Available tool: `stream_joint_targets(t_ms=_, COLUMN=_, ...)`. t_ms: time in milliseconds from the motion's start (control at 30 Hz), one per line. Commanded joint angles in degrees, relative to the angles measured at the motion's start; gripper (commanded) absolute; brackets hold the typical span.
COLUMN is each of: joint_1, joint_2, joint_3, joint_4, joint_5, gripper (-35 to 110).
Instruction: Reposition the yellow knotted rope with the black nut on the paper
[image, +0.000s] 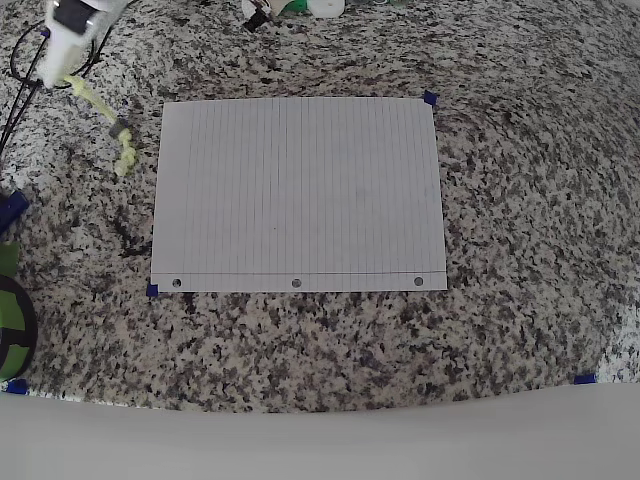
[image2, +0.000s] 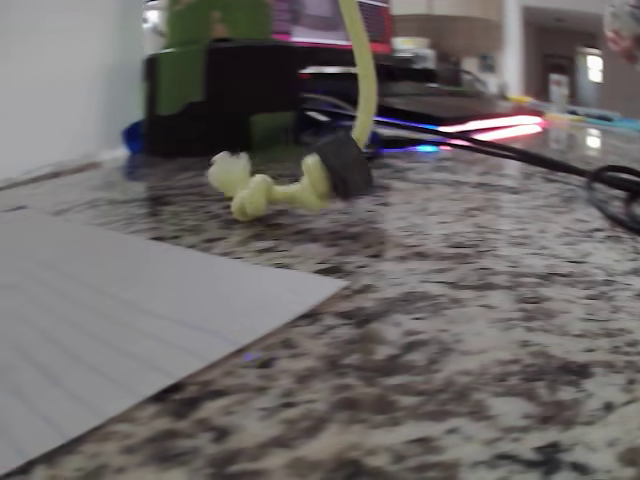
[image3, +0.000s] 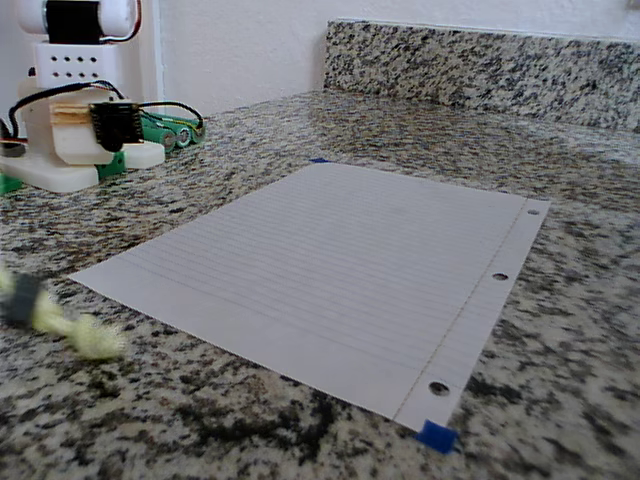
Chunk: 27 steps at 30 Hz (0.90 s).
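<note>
While the paper (image: 298, 192) lies flat at the centre of the speckled granite tabletop (image: 520, 220), the yellow knotted rope (image: 108, 125) is seen off the sheet, toward ten o'clock from it in the overhead view. Its upper end is held at the white gripper (image: 60, 72) in the top left corner of that view, and the gripper is taken to be clenched on the cord, though the fingertips themselves are not clearly made out. From there the rope runs down toward four o'clock, with the black nut (image: 122, 128) threaded on it partway along and the knotted, frayed end just below, close to the paper's left edge but not on it.

In the wrist view the cord (image2: 362, 70) is seen dropping from twelve o'clock to the nut (image2: 345, 165), and the knotted tail is laid on the granite toward nine o'clock of the nut, just beyond the paper's corner (image2: 150, 310).

In the fixed view the rope's knotted end (image3: 70, 328) is shown blurred at the left edge, near eight o'clock, apart from the sheet (image3: 340, 260). Three punched holes are seen along the paper's edge, and small blue tape pieces (image: 430, 98) are seen at its corners
</note>
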Motion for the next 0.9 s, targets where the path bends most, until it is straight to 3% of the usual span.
stream_joint_targets(t_ms=0, joint_1=-6.2, joint_2=5.9, joint_3=5.4, joint_4=-5.4, joint_5=14.7, gripper=0)
stream_joint_targets(t_ms=167, joint_1=-15.0, joint_2=13.8, joint_3=15.7, joint_4=-13.7, joint_5=29.5, gripper=0)
stream_joint_targets(t_ms=433, joint_1=-26.0, joint_2=22.9, joint_3=21.1, joint_4=-12.3, joint_5=61.4, gripper=0)
stream_joint_targets(t_ms=600, joint_1=-33.0, joint_2=27.5, joint_3=22.9, joint_4=-11.4, joint_5=75.8, gripper=0)
stream_joint_targets(t_ms=733, joint_1=-36.2, joint_2=28.7, joint_3=22.9, joint_4=-12.2, joint_5=76.6, gripper=0)
stream_joint_targets(t_ms=867, joint_1=-32.6, joint_2=29.3, joint_3=22.6, joint_4=-15.0, joint_5=65.8, gripper=0)
